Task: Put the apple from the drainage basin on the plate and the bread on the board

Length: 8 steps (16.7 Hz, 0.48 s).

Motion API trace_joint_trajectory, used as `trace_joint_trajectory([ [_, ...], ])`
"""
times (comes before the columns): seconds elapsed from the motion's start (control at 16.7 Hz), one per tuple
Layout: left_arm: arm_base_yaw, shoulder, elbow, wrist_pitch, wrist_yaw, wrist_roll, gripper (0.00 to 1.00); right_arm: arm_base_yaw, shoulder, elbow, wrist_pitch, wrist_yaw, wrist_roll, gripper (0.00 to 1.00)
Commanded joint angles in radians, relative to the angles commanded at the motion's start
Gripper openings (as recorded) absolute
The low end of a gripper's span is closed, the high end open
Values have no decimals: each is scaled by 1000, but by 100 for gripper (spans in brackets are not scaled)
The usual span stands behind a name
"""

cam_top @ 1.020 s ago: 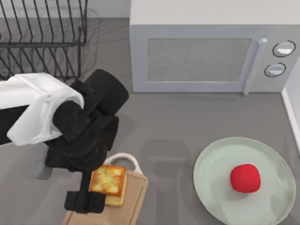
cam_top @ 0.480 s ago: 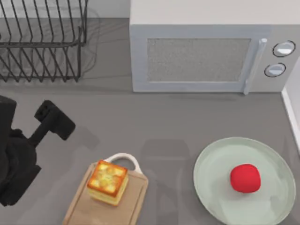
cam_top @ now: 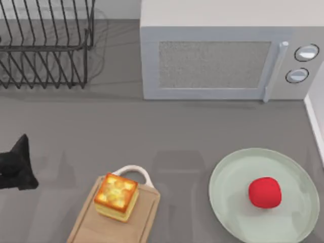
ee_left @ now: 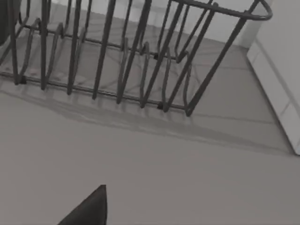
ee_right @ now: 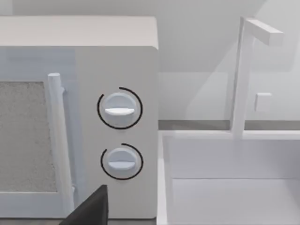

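your left gripper (cam_top: 15, 169) sits at the far left edge of the table, and you see just a dark tip of it from above, so you cannot tell how wide its fingers are or if they hold anything. a little way to the right of it, toward the near edge, lies the board (cam_top: 88, 228), with its white loop handle (cam_top: 132, 172) pointing toward the back. the bread (cam_top: 116, 197) stands on the board near the handle end, toasted top up, well apart from the gripper. behind the gripper, at the back left, stands the black wire rack (cam_top: 45, 45), which your left wrist camera also looks at across bare grey table (ee_left: 164, 178). much farther to the right lies the plate (cam_top: 238, 202), and the apple (cam_top: 265, 192) rests on it, a bit right of its middle. the microwave (cam_top: 228, 55) stands at the back, and your right wrist camera faces its two knobs (ee_right: 120, 108) beside a white sink (ee_right: 234, 187).
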Motion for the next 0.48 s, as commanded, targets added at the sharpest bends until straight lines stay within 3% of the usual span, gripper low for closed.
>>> trace_joint_trajectory([
  [0.24,90,-205,-109,115,-3,213,100,0,0,0,0,0,0,100],
  [0.48,114,-252,-135,146,-3,262,100,0,0,0,0,0,0,100],
])
